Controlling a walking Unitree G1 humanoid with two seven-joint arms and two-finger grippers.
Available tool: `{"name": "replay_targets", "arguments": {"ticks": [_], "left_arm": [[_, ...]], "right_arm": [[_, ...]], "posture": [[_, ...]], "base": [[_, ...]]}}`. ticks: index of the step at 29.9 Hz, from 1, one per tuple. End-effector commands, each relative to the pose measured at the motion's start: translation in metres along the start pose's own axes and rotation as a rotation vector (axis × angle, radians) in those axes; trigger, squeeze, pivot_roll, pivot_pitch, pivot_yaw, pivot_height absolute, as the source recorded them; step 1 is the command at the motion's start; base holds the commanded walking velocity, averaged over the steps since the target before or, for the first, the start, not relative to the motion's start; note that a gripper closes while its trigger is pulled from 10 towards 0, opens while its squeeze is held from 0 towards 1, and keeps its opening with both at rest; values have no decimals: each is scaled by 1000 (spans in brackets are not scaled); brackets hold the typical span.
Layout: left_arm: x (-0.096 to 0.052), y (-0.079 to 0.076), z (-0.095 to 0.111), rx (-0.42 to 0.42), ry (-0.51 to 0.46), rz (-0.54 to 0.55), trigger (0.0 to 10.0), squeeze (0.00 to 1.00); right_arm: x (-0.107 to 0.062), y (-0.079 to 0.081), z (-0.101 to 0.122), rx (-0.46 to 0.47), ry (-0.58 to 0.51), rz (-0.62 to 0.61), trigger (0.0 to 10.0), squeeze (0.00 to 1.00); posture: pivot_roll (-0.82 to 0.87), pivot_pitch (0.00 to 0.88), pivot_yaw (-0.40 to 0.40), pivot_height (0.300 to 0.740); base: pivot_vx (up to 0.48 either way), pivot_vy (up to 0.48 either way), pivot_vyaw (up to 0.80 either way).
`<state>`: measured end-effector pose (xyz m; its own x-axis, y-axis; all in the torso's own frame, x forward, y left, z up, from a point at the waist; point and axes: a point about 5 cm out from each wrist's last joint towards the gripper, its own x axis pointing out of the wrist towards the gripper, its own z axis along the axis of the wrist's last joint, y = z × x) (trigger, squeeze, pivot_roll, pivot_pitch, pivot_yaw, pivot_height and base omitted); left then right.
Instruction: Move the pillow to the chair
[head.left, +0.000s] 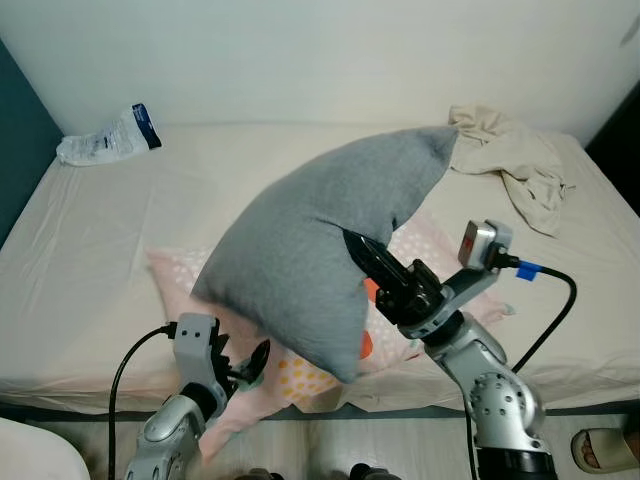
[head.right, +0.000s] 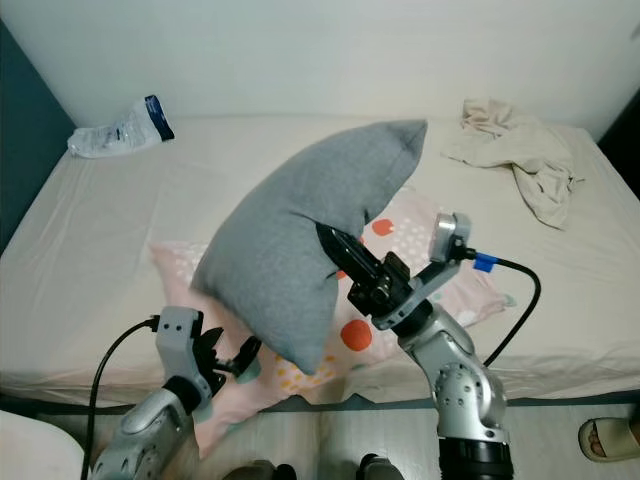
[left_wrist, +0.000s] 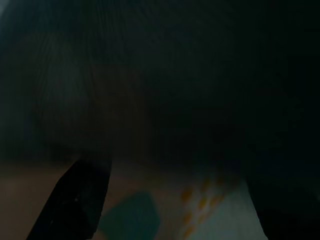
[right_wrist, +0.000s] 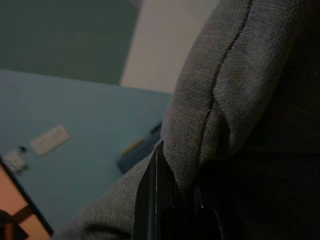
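Right hand: the right hand is clamped on the near right edge of the grey pillow, its black fingers pinching a fold of the knit cover beside the seam, as the right wrist view shows close up.
Left hand: the left hand sits low at the near left, just under the pillow's bottom corner; it is open, and its wrist view is nearly black.
Pillow: lifted clear of the bed, tilted, one corner pointing up to the far right and one hanging down at the near edge.
Underneath: a pink spotted pillow lies flat on the bed, just below the grey one.
Further out: a crumpled beige cloth at the far right, a plastic packet at the far left.
Handling: the pillow looks light, soft and floppy; held by a single pinch it sags and swings, so fabric could slip out.
Where to hold: probably a second grip at the low corner, by the seam, would steady it.
Chair: the edge of a white one shows at the near left corner.
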<state>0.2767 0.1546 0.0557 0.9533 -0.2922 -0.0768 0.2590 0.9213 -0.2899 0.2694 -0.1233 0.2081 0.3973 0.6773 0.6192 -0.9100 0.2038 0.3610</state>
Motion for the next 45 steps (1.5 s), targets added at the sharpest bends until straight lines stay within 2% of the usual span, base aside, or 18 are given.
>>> {"name": "replay_targets", "arguments": {"ticks": [1, 6, 7, 8, 9, 14, 18, 22, 28, 29, 33, 35, 37, 38, 39, 40, 43, 45], "left_arm": [[2, 4, 1, -82, -24, 48, 10000, 0], [9, 14, 16, -127, -89, 106, 10000, 0], [10, 16, 18, -128, -99, 110, 10000, 522], [10, 17, 19, -127, -105, 110, 10000, 522], [9, 19, 21, -122, -118, 110, 10000, 1000], [6, 25, 30, -78, -157, 110, 10000, 1000], [1, 29, 38, 30, -181, 58, 10000, 1000], [-2, 30, 39, 56, -180, 33, 10000, 1000], [-11, 33, 42, 97, -199, -46, 10000, 1000], [-13, 32, 44, 115, -209, -83, 10000, 1000], [-14, 31, 46, 115, -221, -110, 10000, 1000], [-15, 20, 51, 122, -241, -198, 10000, 1000], [-15, 14, 52, 116, -250, -232, 10000, 1000], [-15, 6, 54, 110, -261, -275, 10000, 369], [-15, 6, 54, 110, -261, -275, 10000, 369], [-15, -5, 55, 97, -277, -330, 10000, 0], [-15, -12, 53, 81, -278, -352, 10000, 0], [-12, -14, 46, 70, -255, -324, 10000, 0]], "right_arm": [[3, 14, 18, -18, -89, 78, 0, 0], [2, 17, 26, -8, -137, 100, 0, 0], [3, 18, 27, -7, -146, 104, 0, 0], [3, 18, 28, -6, -151, 106, 0, 0], [3, 18, 29, -8, -159, 104, 0, 0], [2, 17, 33, -20, -183, 82, 0, 0], [-4, 10, 46, -65, -225, 14, 0, 0], [-6, 5, 54, -87, -256, -21, 0, 0], [-11, 0, 86, -147, -384, -70, 0, 0], [-12, 0, 96, -153, -428, -68, 0, 0], [-10, 2, 101, -149, -454, -60, 0, 0], [-7, 4, 99, -110, -474, -32, 0, 0], [-5, 5, 97, -94, -480, -25, 0, 0], [-3, 5, 93, -77, -480, -18, 0, 0], [-3, 5, 93, -77, -480, -18, 0, 0], [1, 5, 88, -49, -480, -10, 0, 0], [5, 5, 83, -23, -476, -4, 0, 0], [8, 2, 72, -3, -435, -26, 0, 0]], "posture": [[-44, 130, 9, 740], [-44, 131, 12, 740], [-44, 131, 13, 740], [-43, 132, 13, 740], [-44, 134, 15, 740], [-43, 138, 19, 740], [-38, 146, 22, 740], [-39, 148, 24, 740], [-36, 150, 23, 740], [-37, 153, 21, 740], [-39, 155, 20, 740], [-38, 156, 16, 740], [-36, 158, 14, 740], [-34, 159, 14, 740], [-34, 159, 14, 740], [-33, 160, 14, 740], [-31, 161, 13, 740], [-33, 161, 11, 740]], "base": [[0, 0, 0], [0, 0, 0], [0, 0, 0], [0, 0, 0], [0, 0, 0], [0, 0, 0], [0, 0, 0], [0, 0, 0], [0, 0, 0], [0, 0, 0], [0, 0, 0], [0, 0, 0], [0, 0, 0], [0, 0, 0], [0, 0, 0], [0, 0, 0], [0, 0, 0], [0, 0, 0]]}}
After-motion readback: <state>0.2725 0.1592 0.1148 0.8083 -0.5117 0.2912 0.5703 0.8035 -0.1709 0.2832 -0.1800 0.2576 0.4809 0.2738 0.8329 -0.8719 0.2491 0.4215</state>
